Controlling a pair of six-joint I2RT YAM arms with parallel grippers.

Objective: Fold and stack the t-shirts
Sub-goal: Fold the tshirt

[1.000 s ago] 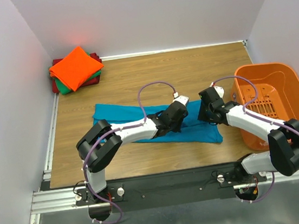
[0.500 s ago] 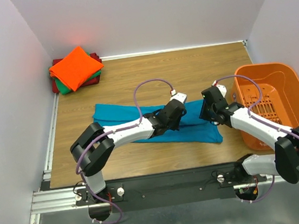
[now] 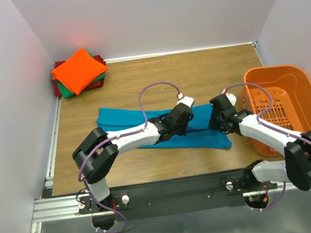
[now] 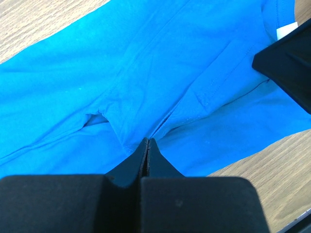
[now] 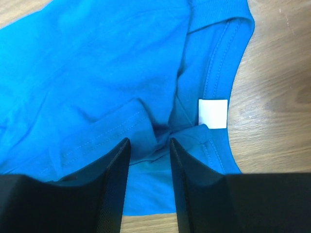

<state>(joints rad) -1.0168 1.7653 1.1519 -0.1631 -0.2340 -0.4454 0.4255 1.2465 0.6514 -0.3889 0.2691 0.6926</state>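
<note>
A teal-blue t-shirt (image 3: pixel 123 120) lies spread lengthwise on the wooden table (image 3: pixel 195 72). My left gripper (image 3: pixel 188 125) rests low on its middle, shut, and creases in the teal cloth (image 4: pixel 146 73) run into the pinched tips (image 4: pixel 147 141). My right gripper (image 3: pixel 215 124) is open over the collar end of the shirt (image 5: pixel 97 73), fingers either side of a bunched fold beside the white neck label (image 5: pixel 213 113). In the far left corner sit folded shirts: bright orange (image 3: pixel 79 69) on top, green (image 3: pixel 69 93) and dark red (image 3: pixel 59 86) beneath.
An orange slotted plastic basket (image 3: pixel 305 88) stands at the right edge, close to my right arm. White walls enclose the table at the back and both sides. The right gripper's black body (image 4: pixel 289 60) shows in the left wrist view.
My left arm's elbow swung slightly left while its gripper stayed on the cloth. The right gripper shifted slightly over the collar end, its jaws narrowing a little.
</note>
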